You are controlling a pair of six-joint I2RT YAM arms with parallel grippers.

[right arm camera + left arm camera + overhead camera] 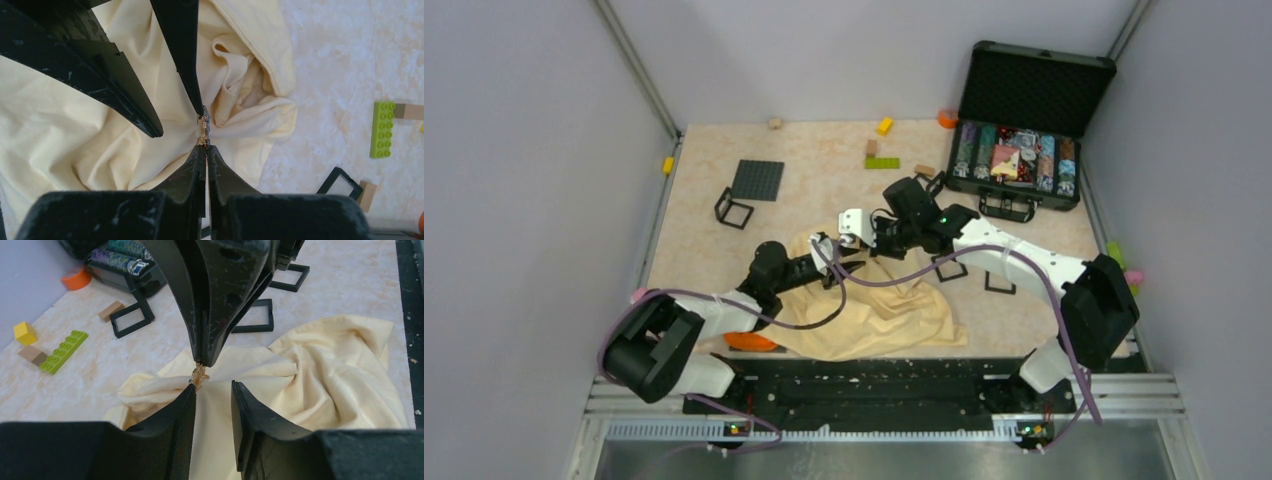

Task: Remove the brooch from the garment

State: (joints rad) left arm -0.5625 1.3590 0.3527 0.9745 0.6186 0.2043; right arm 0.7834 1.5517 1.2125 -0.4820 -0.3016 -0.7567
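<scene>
The pale yellow garment (879,310) lies crumpled on the table, below the two grippers. The brooch (204,125), a tiny gold piece, is held in the air above the garment; it also shows in the left wrist view (199,376). My right gripper (205,146) is shut on the brooch's near end. In the left wrist view it (205,359) comes down from above onto the brooch. My left gripper (214,385) is open over the cloth, one fingertip (191,389) touching the brooch. In the top view the two grippers meet tip to tip, left (829,252) and right (852,236); the brooch is hidden there.
An open black case (1024,130) of poker chips stands at the back right. Black square frames (734,208) (949,268), a dark grey baseplate (757,180), a green brick (882,162), a yellow brick (884,126) and wooden blocks lie around. An orange object (749,341) sits under the left arm.
</scene>
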